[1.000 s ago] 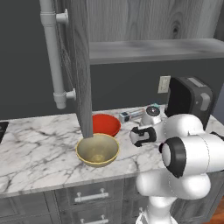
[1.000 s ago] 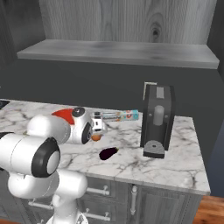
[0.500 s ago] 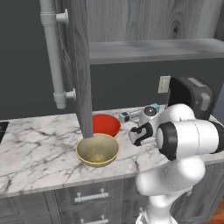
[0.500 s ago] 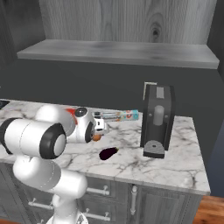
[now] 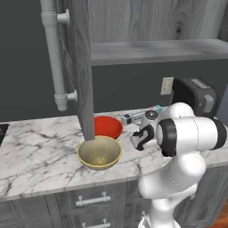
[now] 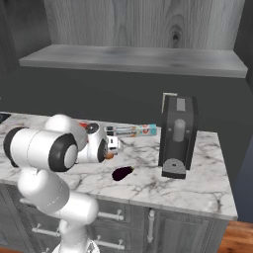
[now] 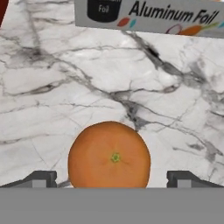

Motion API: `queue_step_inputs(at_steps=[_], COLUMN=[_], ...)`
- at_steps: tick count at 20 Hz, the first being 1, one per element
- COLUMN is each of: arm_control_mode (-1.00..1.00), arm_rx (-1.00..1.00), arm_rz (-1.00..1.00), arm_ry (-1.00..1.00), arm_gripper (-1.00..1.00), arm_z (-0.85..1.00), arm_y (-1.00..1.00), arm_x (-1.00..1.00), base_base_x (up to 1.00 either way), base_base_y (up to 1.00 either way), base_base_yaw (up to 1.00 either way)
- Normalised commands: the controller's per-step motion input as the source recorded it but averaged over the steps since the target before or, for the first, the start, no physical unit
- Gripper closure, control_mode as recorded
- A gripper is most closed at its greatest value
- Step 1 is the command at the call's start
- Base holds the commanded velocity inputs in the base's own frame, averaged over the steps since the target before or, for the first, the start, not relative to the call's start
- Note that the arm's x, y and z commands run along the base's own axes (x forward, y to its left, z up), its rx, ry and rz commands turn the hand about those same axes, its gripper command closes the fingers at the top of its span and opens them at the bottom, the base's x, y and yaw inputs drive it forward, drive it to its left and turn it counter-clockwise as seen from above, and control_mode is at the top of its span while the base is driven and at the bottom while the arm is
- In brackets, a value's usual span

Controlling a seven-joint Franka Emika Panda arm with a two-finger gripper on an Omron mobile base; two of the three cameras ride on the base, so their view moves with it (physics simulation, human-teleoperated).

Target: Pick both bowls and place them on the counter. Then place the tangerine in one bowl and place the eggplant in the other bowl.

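Both bowls already stand on the counter [image 5: 31,164], so the step in hand seems to be the picking of the tangerine [image 7: 109,155]. In the hand view the fruit sits on the marble between the two finger tips, which stand wide apart on each side of it and do not touch it; the gripper [image 7: 109,179] is spread and holds nothing. I take the tangerine as the landmark. The red bowl [image 5: 106,126] is to its left in the left base view, a little way off, and the tan bowl [image 5: 99,152] is just in front of the red one, nearer to the counter edge, rim close to rim. The eggplant [image 6: 122,172] lies near the tangerine toward the front edge of the counter, on its right side in the right base view. Behind the tangerine, toward the wall, lies a long box of aluminum foil [image 7: 148,16], and farther right stands a dark coffee machine [image 6: 177,136]. The next move, I think, calls for lowering a bit more and closing the fingers evenly around the round fruit, since it may roll away. For the carry to the red bowl, the open cabinet door [image 5: 80,67] hangs above the bowls and may hinder a high path.
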Motion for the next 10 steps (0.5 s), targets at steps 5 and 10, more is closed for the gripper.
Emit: queue_step_inputs(at_steps=[5, 10], arm_control_mode=[-1.00, -1.00], arm_rx=[0.00, 0.00], arm_rz=[0.00, 0.00], arm_ry=[0.00, 0.00], arm_gripper=[-1.00, -1.00], arm_z=[-0.15, -0.08], arm_y=[0.00, 0.00], arm_x=[0.05, 0.22], base_base_x=[0.00, 0.00], base_base_y=[0.00, 0.00], base_base_yaw=[0.00, 0.00])
